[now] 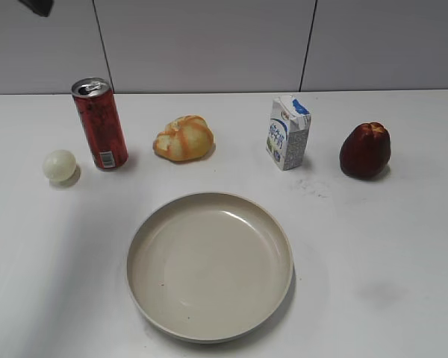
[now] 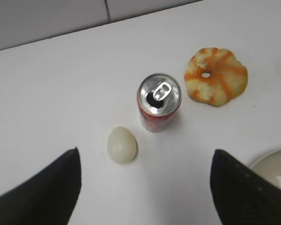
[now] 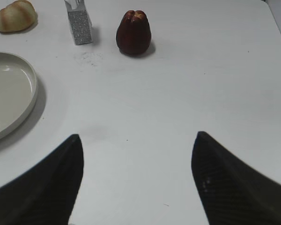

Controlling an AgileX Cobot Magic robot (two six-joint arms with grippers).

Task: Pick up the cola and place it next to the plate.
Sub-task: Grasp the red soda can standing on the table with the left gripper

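The cola is a tall slim red can with a silver top; it stands upright at the back left of the table. In the left wrist view it shows from above. The plate is a large round cream dish at the front middle; its rim also shows in the right wrist view and in the left wrist view. My left gripper is open and empty, high above the table near the cola. My right gripper is open and empty over bare table right of the plate.
A pale egg lies just left of the cola. A bread roll lies to its right. A white-and-blue milk carton and a dark red fruit stand at the back right. A dark object shows at the top left corner.
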